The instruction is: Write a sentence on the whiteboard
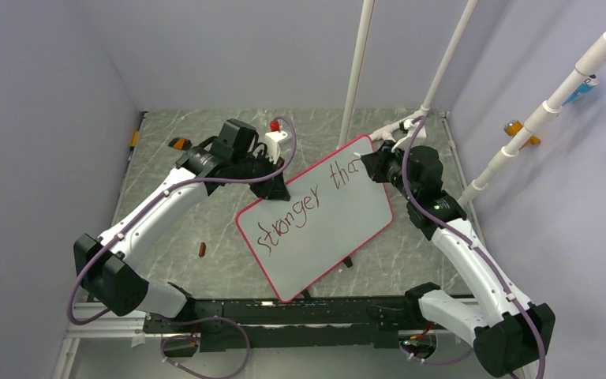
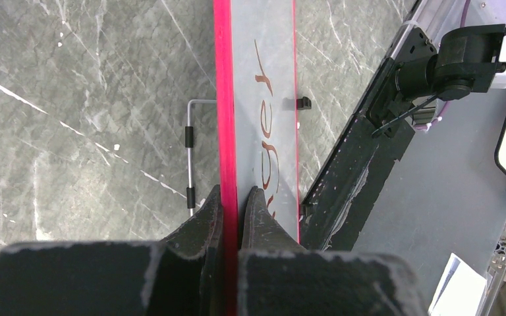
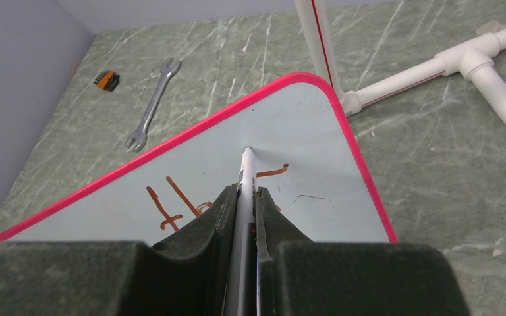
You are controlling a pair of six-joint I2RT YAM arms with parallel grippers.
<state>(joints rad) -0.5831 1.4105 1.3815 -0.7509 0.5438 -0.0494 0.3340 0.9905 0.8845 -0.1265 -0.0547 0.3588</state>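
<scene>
The right gripper (image 3: 242, 197) is closed tight on a marker (image 3: 246, 168), tip touching the whiteboard (image 3: 316, 151), which lies askew at the centre of the table (image 1: 229, 272). The left gripper (image 2: 231, 201) pinches its pink rim. Marker pressure may twist the board in this thin pinch, and the sentence (image 1: 304, 207) is close to the 1 o'clock corner. Only the right wrist view shows tip contact; only the top view shows the whole writing.

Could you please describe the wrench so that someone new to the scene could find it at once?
In the right wrist view, start at the whiteboard with its pink rim. On the marbled table beyond its upper left edge lies the wrench. It is long, slim and silver, unlike the small orange and black piece beside it.
</scene>
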